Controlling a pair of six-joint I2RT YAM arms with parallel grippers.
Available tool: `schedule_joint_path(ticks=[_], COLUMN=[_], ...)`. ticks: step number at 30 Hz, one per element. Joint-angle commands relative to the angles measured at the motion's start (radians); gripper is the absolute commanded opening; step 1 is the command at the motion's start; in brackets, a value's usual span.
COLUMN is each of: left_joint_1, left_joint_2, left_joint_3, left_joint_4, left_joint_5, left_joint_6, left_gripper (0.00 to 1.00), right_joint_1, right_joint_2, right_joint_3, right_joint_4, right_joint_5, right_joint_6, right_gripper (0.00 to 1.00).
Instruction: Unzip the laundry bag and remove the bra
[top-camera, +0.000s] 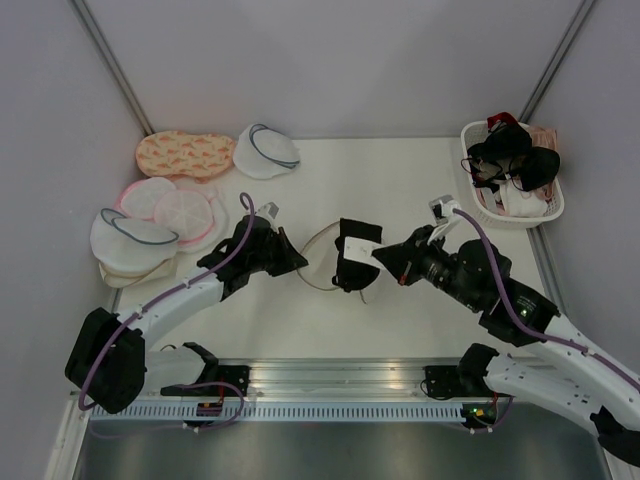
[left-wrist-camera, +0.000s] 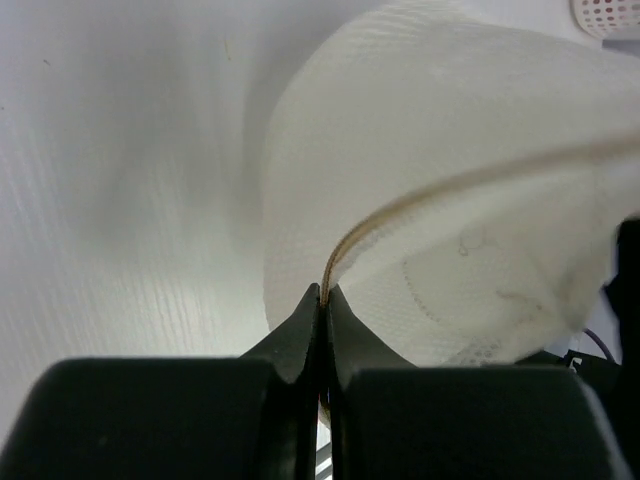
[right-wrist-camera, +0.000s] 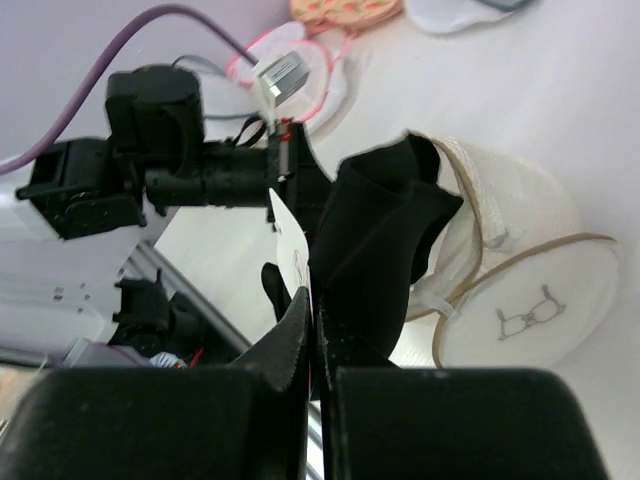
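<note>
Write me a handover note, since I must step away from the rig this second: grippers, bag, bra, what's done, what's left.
Left gripper: shut on the tan zipper rim of the laundry bag.
Right gripper: shut on the bra at its white tag.
Done: the bag is unzipped and the bra is mostly out of the opening.
Left: pull the bra fully clear, set it down, release both.

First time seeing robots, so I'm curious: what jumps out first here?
A black bra hangs mid-table, pinched by the right gripper, partly out of the opened laundry bag, whose tan rim the left gripper clamps. White pouches pile up at the left; a basket of dark garments stands far right.
</note>
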Motion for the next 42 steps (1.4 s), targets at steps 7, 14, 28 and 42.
schedule_joint_path(ticks=[7,14,28,42], left_joint_1=[0.005,0.005,0.005,0.005], left_joint_2=[0.004,-0.022,-0.155,-0.269], left_joint_3=[-0.024,-0.093,-0.15,-0.153], left_joint_4=[0.073,0.094,0.088,-0.009], left_joint_5=[0.098,0.132,0.175,0.135], left_joint_6=[-0.032,-0.044,-0.069,-0.052], left_gripper=[0.02,0.02,0.02,0.02], right_joint_1=[-0.002,-0.001,-0.362,-0.939], right_joint_2=[-0.197,-0.131,0.468,0.953], right_joint_3=[-0.089,0.044,0.48,0.696], right_joint_4=[0.189,0.109,-0.102,-0.122], right_joint_5=[0.489,0.893,0.841,0.646], right_joint_6=[0.002,-0.07,-0.06,0.06], right_gripper=[0.0,0.0,0.0,0.0])
